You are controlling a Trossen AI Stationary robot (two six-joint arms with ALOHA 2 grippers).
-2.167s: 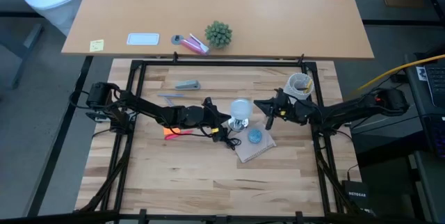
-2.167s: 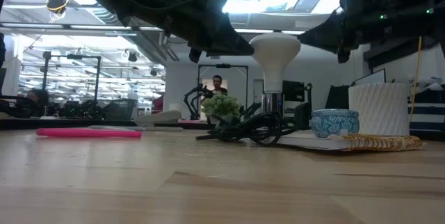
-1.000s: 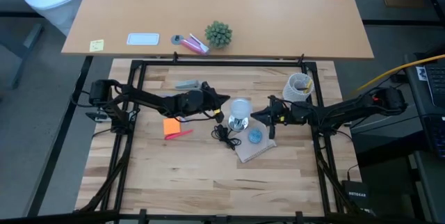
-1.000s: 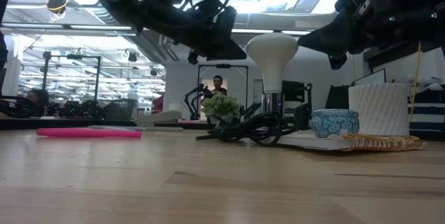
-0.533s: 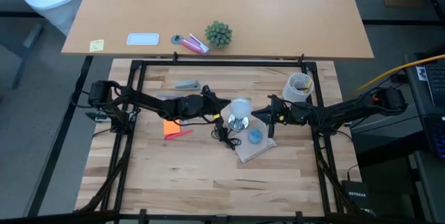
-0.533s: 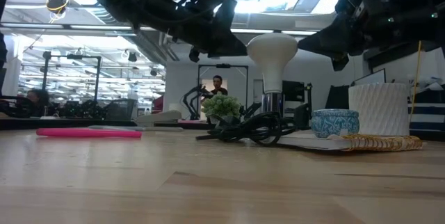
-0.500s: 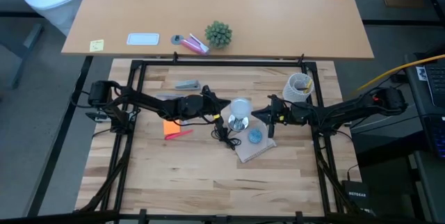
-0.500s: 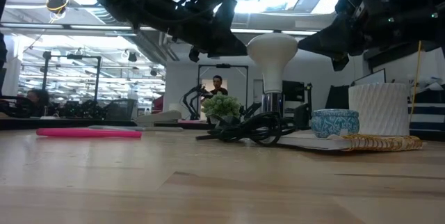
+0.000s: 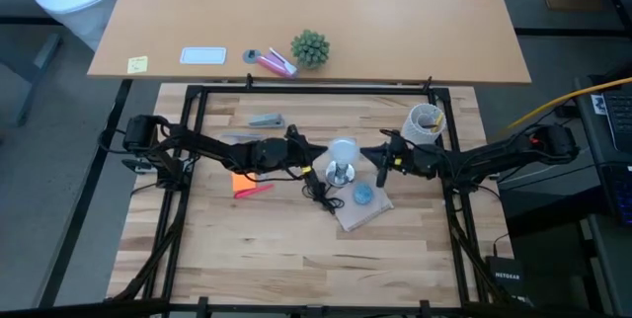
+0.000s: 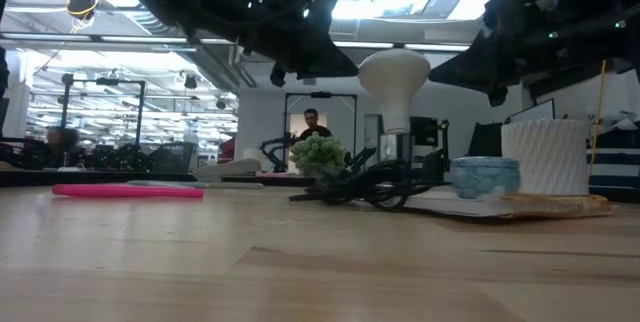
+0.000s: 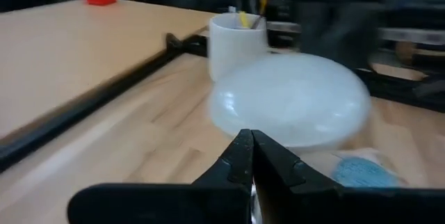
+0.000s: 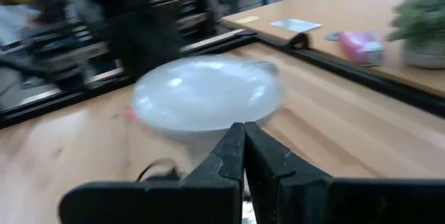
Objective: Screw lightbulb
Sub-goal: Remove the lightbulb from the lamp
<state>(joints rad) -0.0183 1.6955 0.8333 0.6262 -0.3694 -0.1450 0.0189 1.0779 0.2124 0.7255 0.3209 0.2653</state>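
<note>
Lightbulb: frosted white globe lightbulb (image 9: 341, 152) stands upright in its shiny metal socket (image 10: 396, 148) on the wooden surface (image 9: 296, 249), globe up, apparently seated.
Left tool: left tool (image 9: 310, 159) clenched, empty, just beside the lightbulb's globe.
Right tool: right tool (image 9: 376, 160) clenched, empty, near the lightbulb's opposite side.
Judgement: both tips flank the globe, probably to steady or turn it.

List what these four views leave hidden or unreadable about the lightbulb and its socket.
- Thread seating: in the low view the black cord crosses the foot of the socket.
- Socket: in the high view the globe covers part of it.
- Contact: both wrist views are blurred; whether the shut left end effector or right end effector touches the globe is unclear.
</note>
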